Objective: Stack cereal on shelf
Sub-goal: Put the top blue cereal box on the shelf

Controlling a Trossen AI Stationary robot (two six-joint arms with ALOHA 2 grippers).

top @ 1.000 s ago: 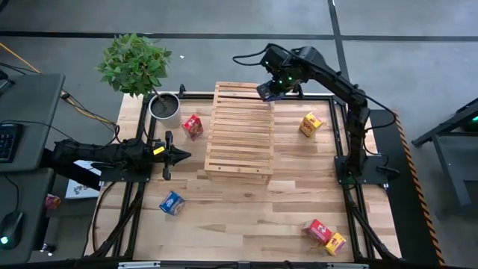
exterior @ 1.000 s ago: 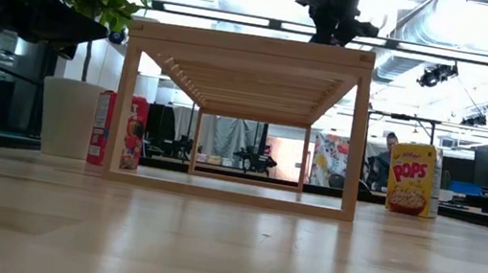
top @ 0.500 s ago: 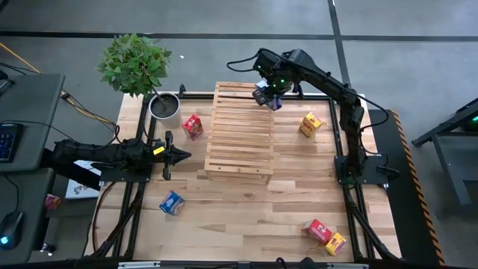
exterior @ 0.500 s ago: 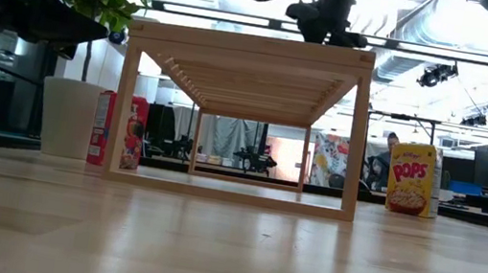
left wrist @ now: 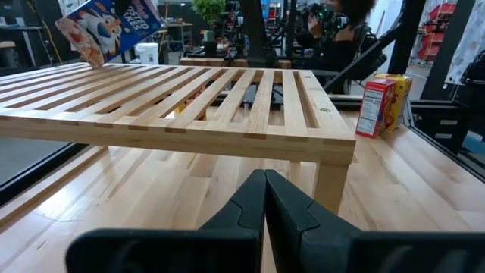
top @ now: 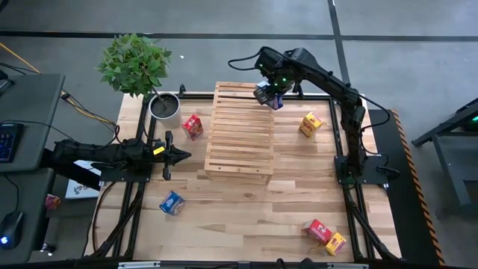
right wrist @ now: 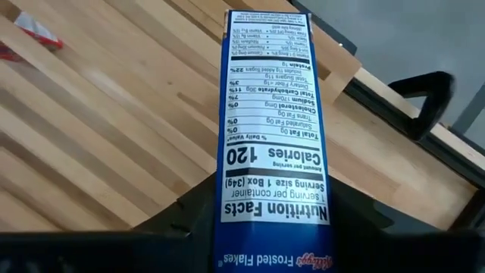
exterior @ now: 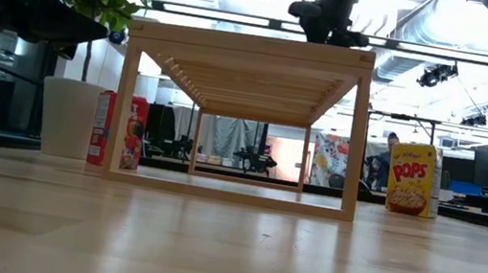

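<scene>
Your plank table point(top: 246, 209) carries the slatted shelf point(top: 240, 133) at its middle, with a potted plant point(top: 138, 67) at the far left corner. Your right gripper point(top: 269, 96) hangs over the shelf's far right corner, clamped on a blue box point(right wrist: 269, 144) whose nutrition panel faces its wrist camera; the box is tilted above the slats. Your left gripper point(left wrist: 264, 199) waits just left of the shelf, fingers pressed together on nothing. A red box point(top: 193, 126) stands just left of the shelf, a yellow box point(top: 310, 124) to its right. A second blue box point(top: 172, 202) lies near the left front, and a red and yellow pair point(top: 325, 235) touch at the right front.
</scene>
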